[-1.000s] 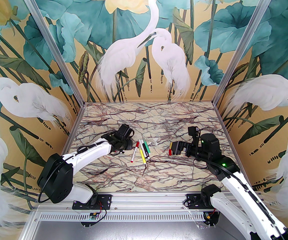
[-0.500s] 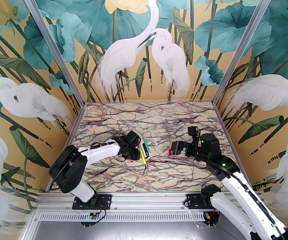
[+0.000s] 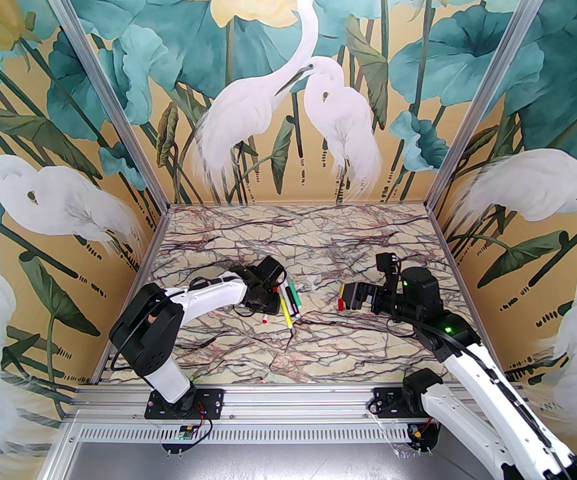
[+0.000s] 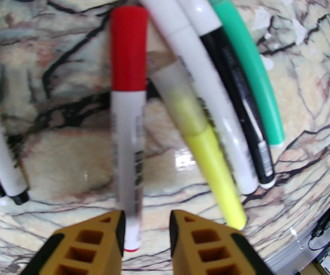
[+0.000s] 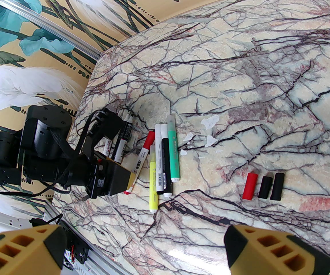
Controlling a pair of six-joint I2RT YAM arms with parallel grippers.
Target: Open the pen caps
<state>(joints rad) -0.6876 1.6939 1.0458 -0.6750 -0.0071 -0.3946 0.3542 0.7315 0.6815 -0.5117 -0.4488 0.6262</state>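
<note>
The left gripper (image 4: pixel 146 219) hangs low over the red-capped pen (image 4: pixel 127 142) at the middle of the table (image 3: pixel 318 358), jaws narrowly apart astride its tail end, probably to pin the barrel so the cap (image 4: pixel 129 47) can be pulled. The yellow pen (image 4: pixel 210 165) lies just beside it, crowding the right finger. The right gripper (image 5: pixel 143 239) hovers wide open towards the right edge, near three loose caps (image 5: pixel 250 186).

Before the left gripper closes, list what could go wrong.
1. The left gripper brackets only the tail end of the red-capped marker, off-centre against one finger; closing may pivot or roll it.
2. The yellow highlighter lies close beside the other finger and could get nudged or pinched too.
</note>
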